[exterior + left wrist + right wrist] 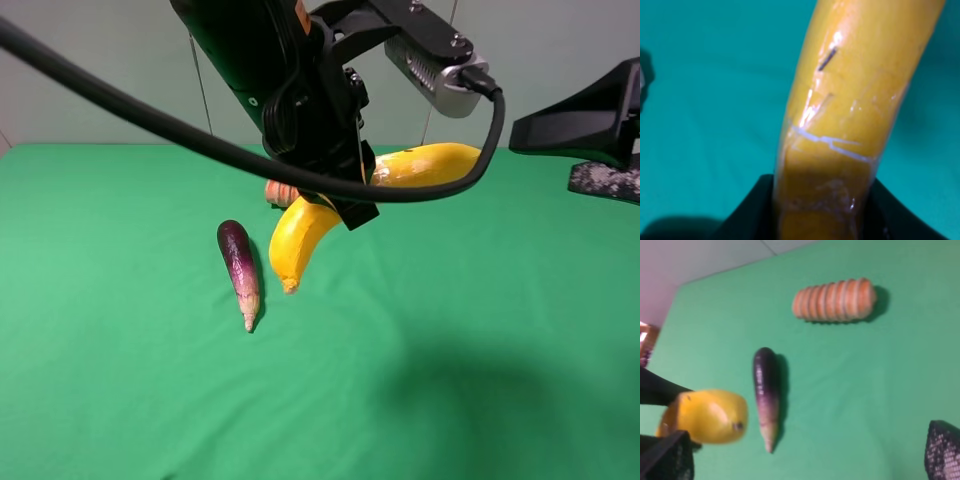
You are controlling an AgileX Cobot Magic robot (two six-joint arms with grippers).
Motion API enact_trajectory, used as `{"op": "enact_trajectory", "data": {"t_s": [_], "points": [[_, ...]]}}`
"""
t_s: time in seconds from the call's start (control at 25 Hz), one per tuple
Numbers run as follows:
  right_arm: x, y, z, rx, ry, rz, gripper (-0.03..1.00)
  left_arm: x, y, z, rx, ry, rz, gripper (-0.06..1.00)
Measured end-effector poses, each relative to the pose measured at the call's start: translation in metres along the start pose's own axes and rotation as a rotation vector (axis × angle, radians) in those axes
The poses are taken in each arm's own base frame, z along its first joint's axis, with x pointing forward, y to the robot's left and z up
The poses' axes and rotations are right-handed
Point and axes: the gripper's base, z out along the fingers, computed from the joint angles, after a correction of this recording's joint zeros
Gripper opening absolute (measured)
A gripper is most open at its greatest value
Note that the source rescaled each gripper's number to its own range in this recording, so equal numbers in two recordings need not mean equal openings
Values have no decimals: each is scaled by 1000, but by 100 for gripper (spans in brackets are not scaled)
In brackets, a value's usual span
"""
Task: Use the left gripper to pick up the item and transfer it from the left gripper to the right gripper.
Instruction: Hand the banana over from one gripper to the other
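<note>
Banana (pixel 300 238) held clear of the green counter (pixel 450 360), pinched near its middle by the left tool (pixel 345 198), whose jaws press the skin from both sides. The fruit hangs slanted, with its lower end above the cloth beside the eggplant (pixel 240 262) and its upper end rising to the right. The right tool (pixel 588 152) stands well apart at the right edge, jaws spread wide and empty.

Hazards, as judged:
- The smooth, curved fruit may pivot or slip in a mid-body pinch when a second tool pushes on it.
- The right tool may close on the left tool's fingers if it takes the banana too near the grip.
- Letting go before the second pinch is firm would drop the fruit beside the eggplant.

The left wrist view alone shows the pale scuffs and a dark nick on the skin. The right wrist view alone shows the ridged orange roll (pixel 834 300) whole. The high view hides most of it behind the left tool, but that view shows both tools together.
</note>
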Motion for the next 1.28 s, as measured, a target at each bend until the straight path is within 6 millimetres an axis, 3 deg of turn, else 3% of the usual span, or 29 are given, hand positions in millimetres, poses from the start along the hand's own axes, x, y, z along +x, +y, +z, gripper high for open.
{"op": "enact_trajectory", "data": {"t_s": [0.92,1.28], "points": [[-4,-15,48,-235,139,56,100,-2,-1,0,9,-22,19,0],[-4,-6,56,-303,154,27,100,-2,-1,0,9,-22,19,0]]}}
